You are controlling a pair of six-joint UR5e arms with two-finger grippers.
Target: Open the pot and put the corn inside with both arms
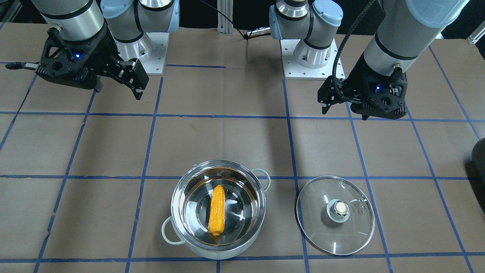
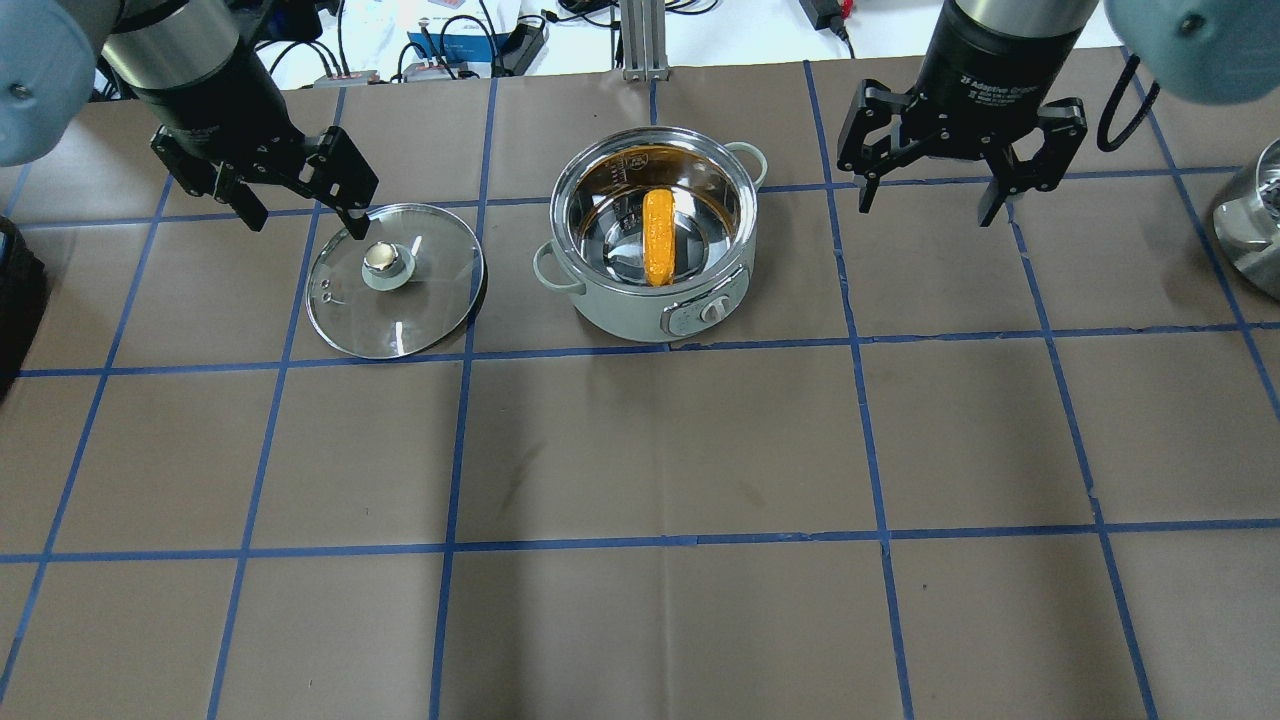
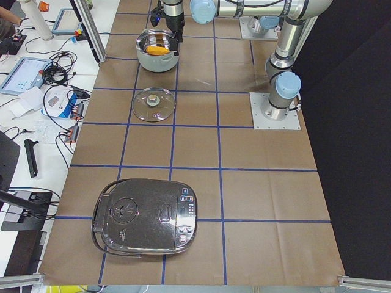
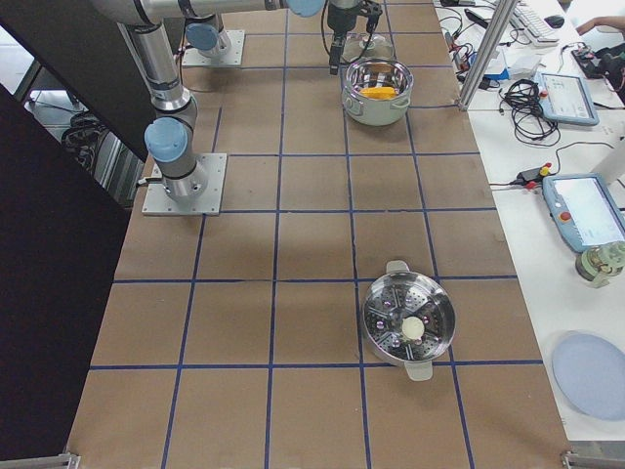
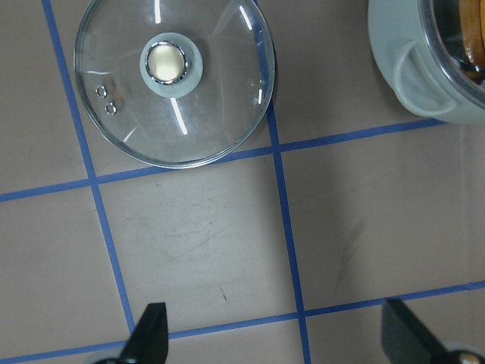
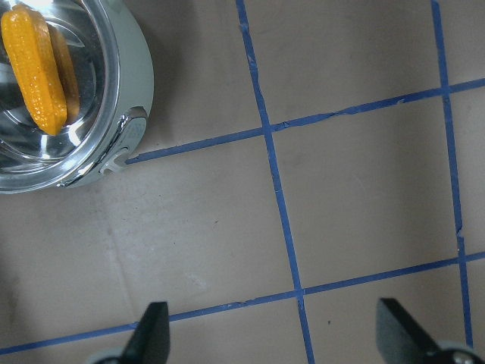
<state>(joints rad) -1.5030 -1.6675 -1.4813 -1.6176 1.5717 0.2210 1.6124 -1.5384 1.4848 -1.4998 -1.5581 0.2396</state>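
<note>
Corn (image 2: 658, 238) lies inside pot (image 2: 620, 310), far centre; glass lid (image 2: 400, 300) off, flat to pot's left. Left gripper (image 2: 300, 215) and right gripper (image 2: 928, 208) spread wide, empty. Task looks finished, no further move needed

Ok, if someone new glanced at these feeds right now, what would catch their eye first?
The bright yellow-orange corn stands out first, lying inside the open steel pot on the table. Next comes the glass lid, flat beside the pot on the robot's left side. The left gripper and right gripper both hang open and empty above the table.
</note>
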